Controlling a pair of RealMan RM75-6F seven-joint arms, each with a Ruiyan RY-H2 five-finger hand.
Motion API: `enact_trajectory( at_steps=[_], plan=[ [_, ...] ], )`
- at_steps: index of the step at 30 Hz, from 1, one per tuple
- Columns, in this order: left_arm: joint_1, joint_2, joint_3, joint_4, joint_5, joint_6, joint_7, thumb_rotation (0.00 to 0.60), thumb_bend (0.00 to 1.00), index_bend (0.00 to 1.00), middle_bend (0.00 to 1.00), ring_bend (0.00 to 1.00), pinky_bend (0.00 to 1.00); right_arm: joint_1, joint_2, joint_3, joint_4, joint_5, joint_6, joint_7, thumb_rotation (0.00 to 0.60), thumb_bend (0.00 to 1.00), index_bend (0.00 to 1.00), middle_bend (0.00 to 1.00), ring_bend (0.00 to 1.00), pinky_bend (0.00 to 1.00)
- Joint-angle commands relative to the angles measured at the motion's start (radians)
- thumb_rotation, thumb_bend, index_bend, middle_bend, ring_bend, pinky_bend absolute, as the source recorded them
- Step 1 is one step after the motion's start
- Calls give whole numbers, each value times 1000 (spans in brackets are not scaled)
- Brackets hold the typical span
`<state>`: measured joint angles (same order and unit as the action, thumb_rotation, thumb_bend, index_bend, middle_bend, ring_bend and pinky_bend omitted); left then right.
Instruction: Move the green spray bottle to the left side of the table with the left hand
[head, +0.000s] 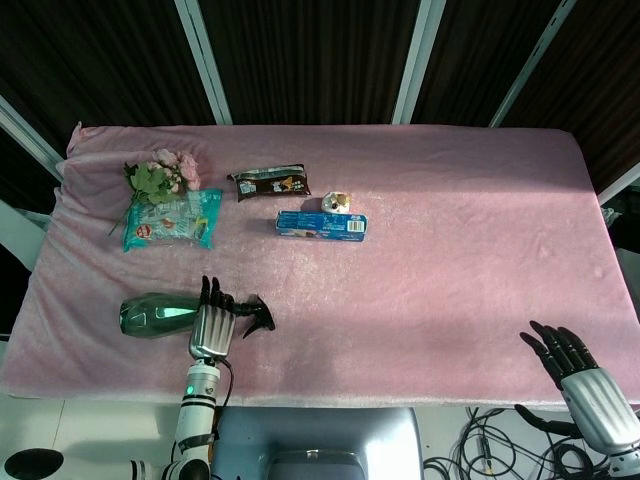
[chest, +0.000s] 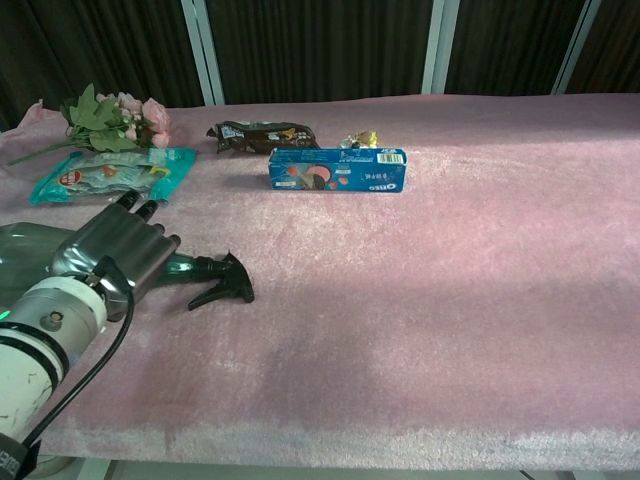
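Note:
The green spray bottle (head: 153, 315) lies on its side near the front left of the pink table (head: 450, 260), its black trigger head (chest: 223, 281) pointing right. My left hand (head: 211, 325) is over the bottle's neck with two fingers (chest: 140, 212) straight and the others curled. In the chest view the hand (chest: 113, 250) covers the neck, with the bottle's body (chest: 25, 250) showing to its left. My right hand (head: 583, 375) hangs open off the front right edge of the table, holding nothing.
At the back left lie a bunch of flowers (head: 160, 178) and a teal snack bag (head: 170, 220). A brown wrapper (head: 270, 185), a small wrapped sweet (head: 337, 202) and a blue Oreo box (head: 322, 225) sit behind the middle.

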<state>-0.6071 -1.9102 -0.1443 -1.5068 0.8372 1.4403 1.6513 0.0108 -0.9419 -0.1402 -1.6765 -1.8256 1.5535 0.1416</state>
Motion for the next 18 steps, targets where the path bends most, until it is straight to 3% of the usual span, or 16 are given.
enact_trajectory(
  at_steps=[1, 6, 11, 15, 18],
  plan=[
    [-11, 2, 10, 13, 4, -5, -4, 600, 333, 380, 369, 104, 0, 0, 1, -1, -1, 0, 0, 1, 600, 335, 0, 0, 0, 0],
    [-24, 21, 49, 41, 79, -21, -69, 600, 381, 580, 614, 264, 0, -1, 1, -1, -2, 2, -1, -1, 600, 335, 0, 0, 0, 0],
    [-35, 89, 95, 48, 239, -33, -217, 600, 519, 717, 766, 395, 6, -2, 0, 0, -1, 2, 0, -6, 600, 335, 0, 0, 0, 0],
    [-28, 205, 127, 25, 433, -9, -475, 600, 565, 756, 811, 438, 37, -6, 0, 0, 3, 1, 9, -2, 600, 335, 0, 0, 0, 0],
    [-8, 286, 113, 16, 584, 76, -774, 600, 555, 759, 817, 449, 60, -8, -2, 0, 2, 1, 11, -5, 600, 335, 0, 0, 0, 0]
  ],
)
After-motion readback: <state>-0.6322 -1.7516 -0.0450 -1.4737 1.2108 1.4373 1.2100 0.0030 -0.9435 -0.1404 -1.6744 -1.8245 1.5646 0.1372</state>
